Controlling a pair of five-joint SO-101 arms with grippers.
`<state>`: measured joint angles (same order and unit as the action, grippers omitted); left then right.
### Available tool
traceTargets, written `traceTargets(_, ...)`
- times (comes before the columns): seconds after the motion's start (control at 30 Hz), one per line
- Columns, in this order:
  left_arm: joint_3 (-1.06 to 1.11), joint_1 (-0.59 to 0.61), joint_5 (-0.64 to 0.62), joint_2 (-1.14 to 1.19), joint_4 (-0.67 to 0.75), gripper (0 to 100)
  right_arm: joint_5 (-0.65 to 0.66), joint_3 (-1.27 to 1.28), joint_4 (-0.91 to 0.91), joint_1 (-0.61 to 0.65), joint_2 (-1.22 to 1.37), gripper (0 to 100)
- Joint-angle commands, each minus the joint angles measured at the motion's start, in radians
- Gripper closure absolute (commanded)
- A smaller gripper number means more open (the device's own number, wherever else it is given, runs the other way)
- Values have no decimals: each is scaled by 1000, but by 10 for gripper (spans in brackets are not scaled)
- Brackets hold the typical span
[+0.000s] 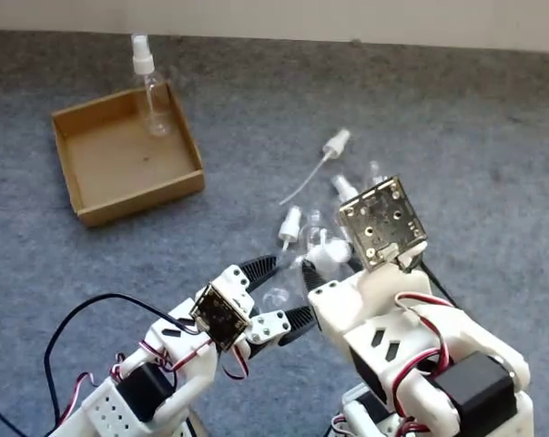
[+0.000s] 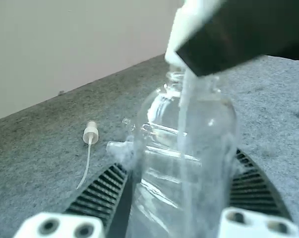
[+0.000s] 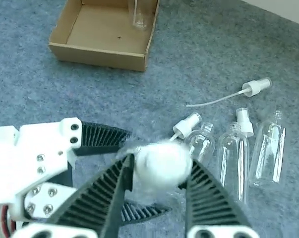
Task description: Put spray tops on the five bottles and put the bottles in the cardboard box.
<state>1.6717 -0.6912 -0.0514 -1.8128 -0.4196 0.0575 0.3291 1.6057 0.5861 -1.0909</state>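
My left gripper (image 1: 276,296) is shut on a clear bottle (image 2: 189,148) and holds it upright well above the carpet. Directly over it, my right gripper (image 3: 161,167) is shut on a white spray top (image 3: 161,161). The top's thin tube (image 2: 185,124) runs down through the bottle's open neck. The cardboard box (image 1: 128,155) sits at the far left, with one capped bottle (image 1: 151,91) standing in its far corner. Three uncapped bottles (image 3: 270,148) lie side by side beyond the grippers. Three loose spray tops (image 3: 253,88) (image 3: 188,124) lie near them.
Grey carpet (image 1: 456,118) covers the table. A pale wall (image 1: 347,18) runs along the far edge. A black cable (image 1: 74,319) loops beside the left arm's base.
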Motion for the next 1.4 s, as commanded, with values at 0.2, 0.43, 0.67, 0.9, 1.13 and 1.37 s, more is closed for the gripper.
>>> traceTargets(0.2, -8, 2, 2, -15, 15, 819, 97, -2, 58, 16, -4, 847)
traceTargets(0.43, -8, 4, 2, -15, 15, 819, 97, -4, 56, 10, -4, 847)
traceTargets(0.67, -8, 93, 2, -15, 23, 819, 98, -4, 50, 10, -4, 847)
traceTargets(0.9, -15, 130, 2, -15, 54, 819, 98, -4, 48, 10, -4, 847)
traceTargets(1.13, -16, 257, 2, -15, 261, 819, 98, -4, 48, 10, -4, 847)
traceTargets(1.37, -18, 325, 2, -15, 381, 819, 94, 1, 48, 10, -4, 847)
